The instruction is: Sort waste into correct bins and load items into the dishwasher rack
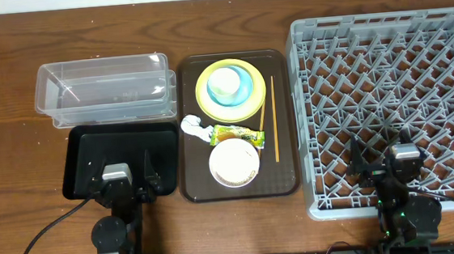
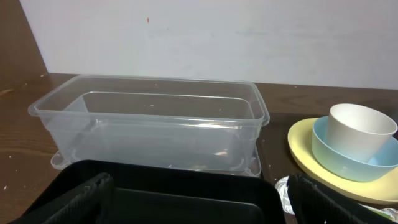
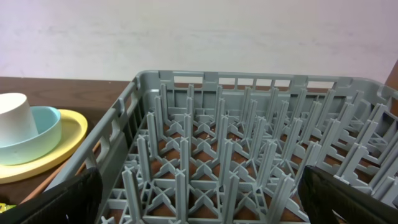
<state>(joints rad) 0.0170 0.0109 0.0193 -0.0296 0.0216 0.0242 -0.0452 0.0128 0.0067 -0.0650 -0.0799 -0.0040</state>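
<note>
1. The dishwasher rack [image 1: 391,98], a grey crate with rows of upright pegs, stands on the right side of the wooden table [image 1: 9,144]. Nothing is loaded in it.
2. The dark brown serving tray [image 1: 288,183] lies in the middle of the table, just left of the rack.
3. On the far part of the serving tray sits the yellow plate [image 1: 204,98]. The light blue bowl [image 1: 243,88] stands on the plate, and the small white cup [image 1: 223,81] stands upright inside the bowl.
4. The white bowl [image 1: 234,163] rests on the near part of the serving tray.
5. Between plate and white bowl lie the crumpled white napkin [image 1: 195,128], at the tray's left edge, and the yellow-green snack wrapper [image 1: 236,133] just beside it.
6. The two wooden chopsticks [image 1: 273,117] lie lengthwise along the right side of the serving tray.
7. The clear plastic tub [image 1: 106,89] stands at the far left, and the shallow black tray [image 1: 91,150] lies just in front of it.
8. The left gripper [image 2: 199,180] hovers over the near part of the black tray, its fingers [image 2: 74,199] spread wide and released, grasping nothing.
9. The right gripper [image 3: 200,175] hangs over the near edge of the rack, its fingers [image 3: 354,193] likewise spread wide with nothing between them.
</note>
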